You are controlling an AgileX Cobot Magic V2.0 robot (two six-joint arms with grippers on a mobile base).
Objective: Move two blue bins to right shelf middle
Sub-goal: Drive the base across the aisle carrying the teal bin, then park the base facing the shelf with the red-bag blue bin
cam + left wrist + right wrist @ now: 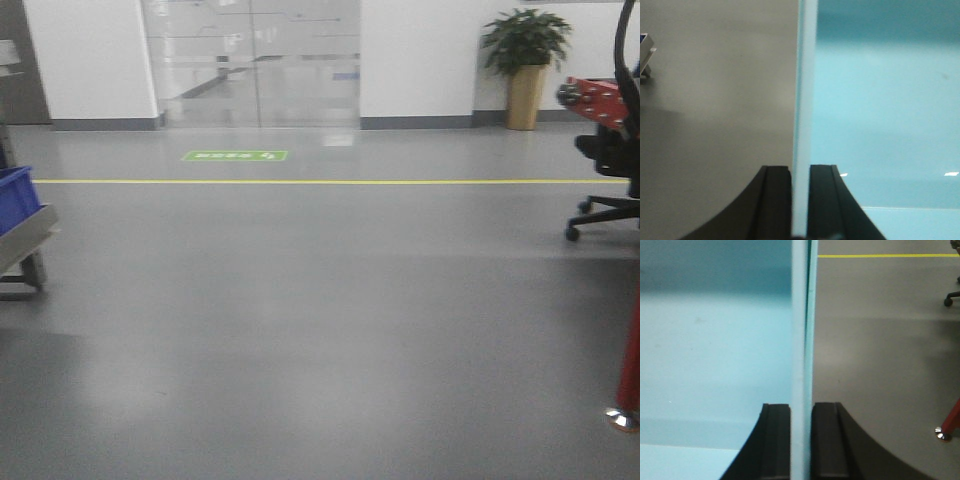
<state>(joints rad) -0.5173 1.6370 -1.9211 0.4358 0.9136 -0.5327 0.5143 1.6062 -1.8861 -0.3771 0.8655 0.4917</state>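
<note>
A light blue bin (880, 125) fills the right of the left wrist view. My left gripper (800, 170) is shut on its left side wall, one finger inside and one outside. The same bin (715, 355) fills the left of the right wrist view, where my right gripper (801, 407) is shut on its right side wall. The bin hangs above the grey floor. A second, darker blue bin (15, 198) rests on a grey metal rack (28, 235) at the far left of the front view. Neither gripper shows in the front view. I cannot tell whether the right shelf is in view.
A red upright post with a metal foot (628, 385) stands at the right edge. A black office chair (610, 165) and a red device (595, 98) are at the back right, with a potted plant (525, 60) by the wall. A yellow floor line (320, 181) runs across.
</note>
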